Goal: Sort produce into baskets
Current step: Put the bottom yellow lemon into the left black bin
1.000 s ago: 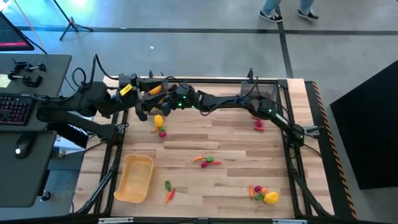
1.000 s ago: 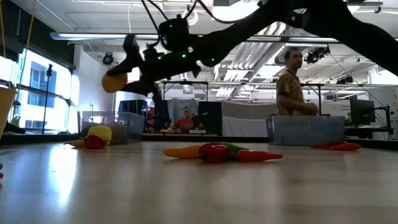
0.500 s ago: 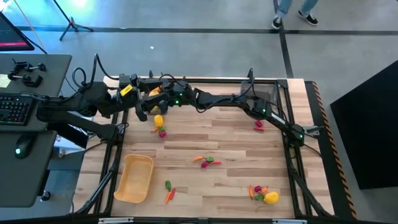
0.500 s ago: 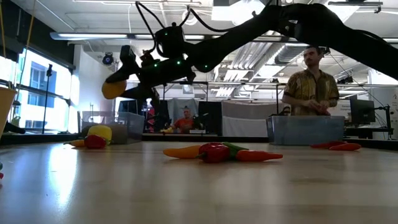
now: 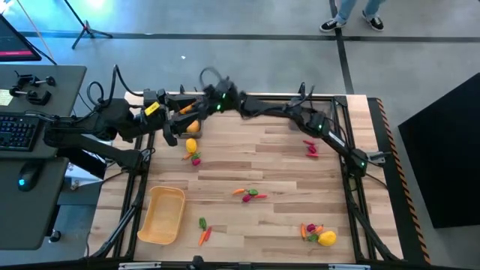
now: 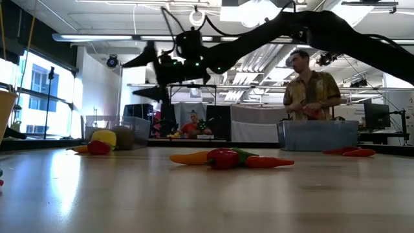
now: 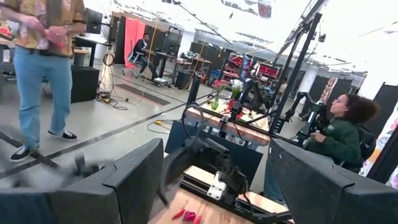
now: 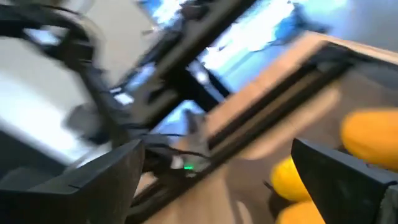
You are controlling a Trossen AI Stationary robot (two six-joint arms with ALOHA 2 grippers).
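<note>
Right gripper (image 5: 201, 77) parted and empty, raised over the table's far left corner by a grey bin (image 6: 123, 129). Orange fruit (image 5: 193, 126) in that bin. Left gripper (image 7: 211, 186) parted, nearby.

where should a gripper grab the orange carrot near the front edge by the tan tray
Take the orange carrot across its slim middle, from straight above. It lies flat on the table, angled, just below a green piece, so set the fingers across its narrow width, away from that piece.
</note>
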